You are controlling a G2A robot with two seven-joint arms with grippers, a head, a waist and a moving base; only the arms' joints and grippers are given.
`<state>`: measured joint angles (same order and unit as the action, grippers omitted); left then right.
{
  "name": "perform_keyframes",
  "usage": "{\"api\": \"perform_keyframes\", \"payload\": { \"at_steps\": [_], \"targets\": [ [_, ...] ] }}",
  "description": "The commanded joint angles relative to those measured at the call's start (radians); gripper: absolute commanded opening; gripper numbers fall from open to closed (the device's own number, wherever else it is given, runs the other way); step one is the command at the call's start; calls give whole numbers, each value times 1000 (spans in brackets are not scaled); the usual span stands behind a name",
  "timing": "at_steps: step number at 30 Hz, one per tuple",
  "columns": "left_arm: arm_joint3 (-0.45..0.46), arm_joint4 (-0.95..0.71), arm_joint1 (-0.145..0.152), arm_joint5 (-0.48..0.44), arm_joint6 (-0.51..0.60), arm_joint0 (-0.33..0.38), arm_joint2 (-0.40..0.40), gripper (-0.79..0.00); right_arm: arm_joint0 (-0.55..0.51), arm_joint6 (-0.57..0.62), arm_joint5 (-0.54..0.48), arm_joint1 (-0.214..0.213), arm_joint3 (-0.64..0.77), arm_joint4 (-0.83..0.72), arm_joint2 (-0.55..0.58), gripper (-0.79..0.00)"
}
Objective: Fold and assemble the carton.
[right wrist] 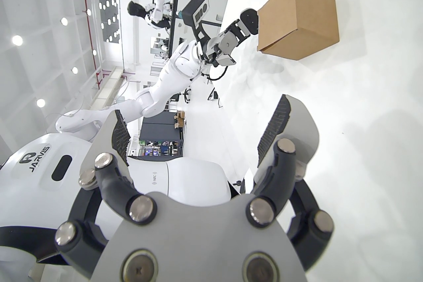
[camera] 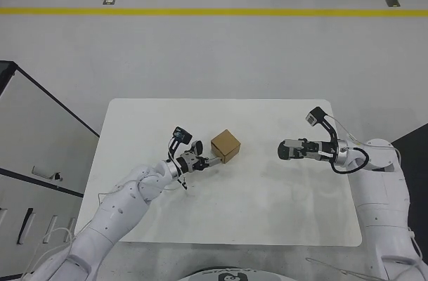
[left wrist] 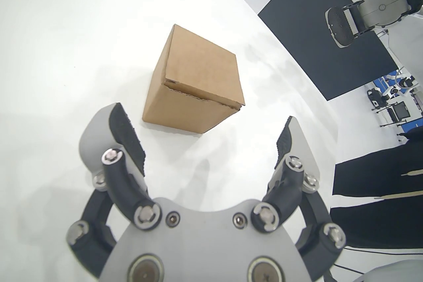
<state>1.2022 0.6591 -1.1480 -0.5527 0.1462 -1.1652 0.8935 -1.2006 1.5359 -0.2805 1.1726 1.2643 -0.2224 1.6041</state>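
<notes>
Item 1. Carton [camera: 225,145] [left wrist: 195,88] [right wrist: 300,19]: count one. Brown corrugated cardboard, cube-shaped, folded up and closed on every face that shows. All visible faces are plain brown. In the left wrist view a lid edge with a rough cut line laps over one side face. It stands on the table a little off its middle, towards the far edge, turned corner-on to the robot.

Item 2. Table [camera: 270,211]: count one. White top with rounded corners.

Item 3. Left gripper [camera: 212,161] [left wrist: 205,126] [right wrist: 248,22]: count one. Two fingers with black ribbed pads [left wrist: 127,134], spread wide and holding nothing. It sits low over the table just beside the carton, on the carton's near-left side. Whether a fingertip touches the cardboard cannot be told.

Item 4. Right gripper [camera: 282,149] [right wrist: 201,114]: count one. Same build, fingers spread and holding nothing. It sits over the right part of the table, pointed towards the carton and well apart from it.

Item 5. Yellow floor line [camera: 214,11]: count one, running beyond the table's far edge.

Item 6. Grey cabinet [camera: 31,140]: count one, left of the table.
</notes>
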Motion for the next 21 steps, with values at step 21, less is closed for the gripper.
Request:
{"api": "perform_keyframes", "payload": {
  "at_steps": [21],
  "targets": [
    [2,456,-23,99,-350,-15,-66,0,0,0,0,0,0,0,0,0]
  ]
}}
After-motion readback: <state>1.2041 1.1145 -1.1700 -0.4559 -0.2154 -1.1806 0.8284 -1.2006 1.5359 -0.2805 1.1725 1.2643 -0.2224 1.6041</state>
